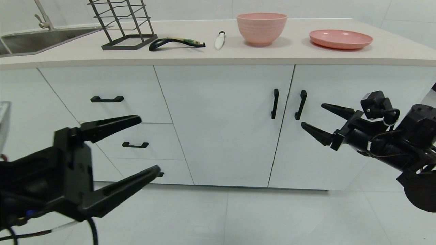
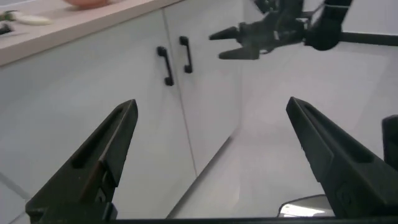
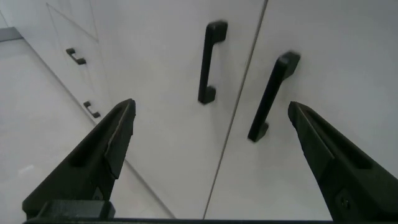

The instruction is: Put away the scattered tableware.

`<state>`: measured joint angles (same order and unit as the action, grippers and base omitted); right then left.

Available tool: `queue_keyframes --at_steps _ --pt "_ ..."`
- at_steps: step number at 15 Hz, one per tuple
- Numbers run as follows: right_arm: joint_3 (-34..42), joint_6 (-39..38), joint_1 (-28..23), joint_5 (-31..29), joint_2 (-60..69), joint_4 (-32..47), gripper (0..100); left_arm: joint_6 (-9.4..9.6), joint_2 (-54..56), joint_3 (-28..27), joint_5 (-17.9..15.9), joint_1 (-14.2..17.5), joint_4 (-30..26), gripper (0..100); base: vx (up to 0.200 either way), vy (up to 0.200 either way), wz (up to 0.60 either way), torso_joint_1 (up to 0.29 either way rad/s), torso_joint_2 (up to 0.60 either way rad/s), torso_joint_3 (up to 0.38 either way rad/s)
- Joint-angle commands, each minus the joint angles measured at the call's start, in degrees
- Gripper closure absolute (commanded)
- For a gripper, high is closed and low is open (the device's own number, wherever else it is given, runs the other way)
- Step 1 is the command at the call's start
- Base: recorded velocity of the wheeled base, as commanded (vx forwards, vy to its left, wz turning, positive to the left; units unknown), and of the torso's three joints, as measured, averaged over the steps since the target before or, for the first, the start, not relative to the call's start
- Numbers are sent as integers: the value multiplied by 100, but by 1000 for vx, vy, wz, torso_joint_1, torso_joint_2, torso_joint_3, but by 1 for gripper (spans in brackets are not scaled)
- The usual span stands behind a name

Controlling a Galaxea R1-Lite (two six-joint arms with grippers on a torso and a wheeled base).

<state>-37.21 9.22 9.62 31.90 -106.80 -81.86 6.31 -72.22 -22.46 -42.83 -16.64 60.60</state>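
Pink ribbed bowl [image 1: 261, 29], pink flat plate [image 1: 340, 38], black long-handled spoon [image 1: 175, 43], small white utensil [image 1: 220, 40]: scattered on beige countertop [image 1: 306, 54], near black wire rack [image 1: 124, 23]. Left gripper [image 1: 149, 143], right gripper [image 1: 312, 115]: spread wide, empty, low before white cabinet doors [image 1: 224, 129]. Best: bring grippers to cabinet door handles first.

The sink [image 1: 41, 40] and rack [image 1: 119, 48] run off my head view's edges. The white utensil [image 1: 220, 40] is too small to name.
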Motion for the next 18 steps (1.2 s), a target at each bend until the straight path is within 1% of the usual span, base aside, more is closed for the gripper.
queue_keyframes --at_steps 1,2,3,4,5,6,7,9,10,11,12,13,14,15,16,17,18 --pt "-199 1 31 0 -130 3 0 63 -2139 -207 -279 -964 1428 0 0 0 0 0 0 0" --pt "-314 1 31 0 -130 -5 0 63 -2517 -277 -270 -1439 1885 0 0 0 0 0 0 0" --pt "-340 1 31 0 -113 -5 0 10 -2842 -382 -138 -1922 2237 0 0 0 0 0 0 0" --pt "-270 10 40 0 -122 -5 0 -69 -3132 -602 204 -2159 2334 0 0 0 0 0 0 0" --pt "-243 54 93 0 -130 3 0 -236 -3439 -954 582 -2194 2334 0 0 0 0 0 0 0" --pt "-296 133 110 0 -122 -5 0 -324 -3791 -1420 635 -2168 2325 0 0 0 0 0 0 0" --pt "-375 142 172 0 -95 -5 0 -315 -3984 -1771 635 -2098 2307 0 0 0 0 0 0 0" --pt "-375 142 216 0 -60 -5 0 -289 -4485 -2826 609 -2054 1956 0 0 0 0 0 0 0" --pt "-366 142 198 0 -104 -5 0 -201 -4635 -3283 600 -2054 1578 0 0 0 0 0 0 0" --pt "-366 142 172 0 -148 -5 0 -60 -4652 -3705 591 -2054 1024 0 0 0 0 0 0 0" --pt "-366 142 154 0 -201 -5 0 89 -4652 -4127 582 -2054 338 0 0 0 0 0 0 0" --pt "-366 142 110 0 -289 3 0 344 -4661 -4592 538 -2054 -417 0 0 0 0 0 0 0" --pt "-375 133 58 0 -376 3 0 625 -4687 -4988 380 -2054 -1085 0 0 0 0 0 0 0" --pt "-384 133 -4 9 -456 3 0 1012 -4767 -5445 160 -2054 -1797 0 0 0 0 0 0 0" --pt "-410 133 -39 62 -508 -5 0 1232 -4837 -5761 -7 -2054 -2219 0 0 0 0 0 0 0" --pt "-533 133 -101 220 -623 -5 0 1425 -4969 -6174 -367 -2054 -2685 0 0 0 0 0 0 0" --pt "-665 133 -118 255 -772 -5 0 1452 -5074 -6412 -666 -2063 -2852 0 0 0 0 0 0 0"
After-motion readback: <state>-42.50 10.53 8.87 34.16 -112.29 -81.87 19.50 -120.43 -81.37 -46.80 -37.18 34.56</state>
